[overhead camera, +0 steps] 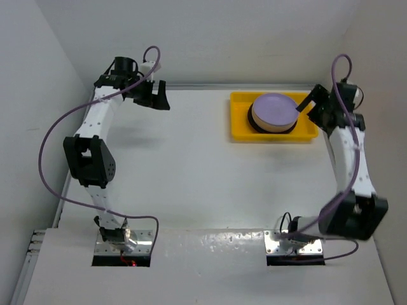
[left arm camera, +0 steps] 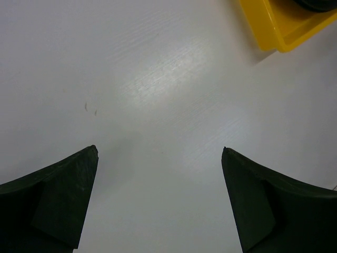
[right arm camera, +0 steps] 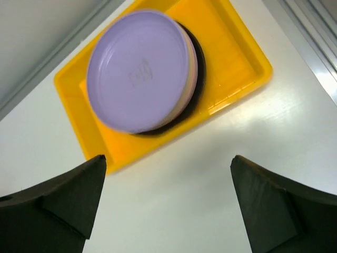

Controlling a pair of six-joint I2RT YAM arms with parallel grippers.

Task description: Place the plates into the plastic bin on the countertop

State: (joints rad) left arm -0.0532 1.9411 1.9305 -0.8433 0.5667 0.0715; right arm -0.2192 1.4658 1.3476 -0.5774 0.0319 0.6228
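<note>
A stack of plates (overhead camera: 275, 112) sits in the yellow plastic bin (overhead camera: 240, 129) at the back right of the white countertop (overhead camera: 191, 171). The top plate is lilac (right arm camera: 138, 71); pink and cream edges and a dark rim show under it. The bin's wall shows in the right wrist view (right arm camera: 239, 58), and its corner shows in the left wrist view (left arm camera: 268, 29). My right gripper (overhead camera: 311, 101) is open and empty, just right of the bin; it also shows in the right wrist view (right arm camera: 167, 158). My left gripper (overhead camera: 154, 96) is open and empty at the back left, over bare countertop (left arm camera: 160, 150).
White walls edge the countertop at the back and both sides (overhead camera: 210, 38). The right arm's links (overhead camera: 350, 165) stand along the right edge. Purple cables loop off both arms.
</note>
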